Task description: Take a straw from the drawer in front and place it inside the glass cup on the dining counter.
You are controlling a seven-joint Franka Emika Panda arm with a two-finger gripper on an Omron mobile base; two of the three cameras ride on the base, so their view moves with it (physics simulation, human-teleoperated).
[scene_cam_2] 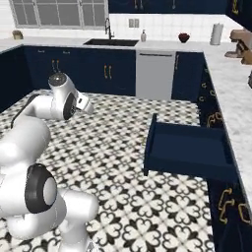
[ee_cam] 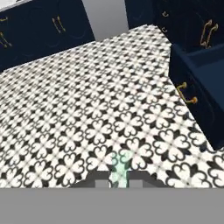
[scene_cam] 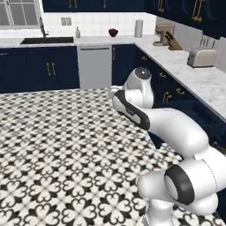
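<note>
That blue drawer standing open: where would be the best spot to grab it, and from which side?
Probably the curved brass pull handle on the front of the drawer. It bows out from the flat panel, leaving a gap behind the bar for the jaws to close across. Come at it from the open floor side, facing the front, since the drawer stands pulled out from the cabinets.

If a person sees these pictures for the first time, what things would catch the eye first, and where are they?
The black-and-white patterned floor covers the middle of the kitchen and draws the eye first. Next comes the drawer, pulled open from the navy cabinets on the right side of the right base view, its brass handle visible in the hand view. In the hand view, a thin pale straw stands between the tips of the closed gripper at the bottom.
</note>
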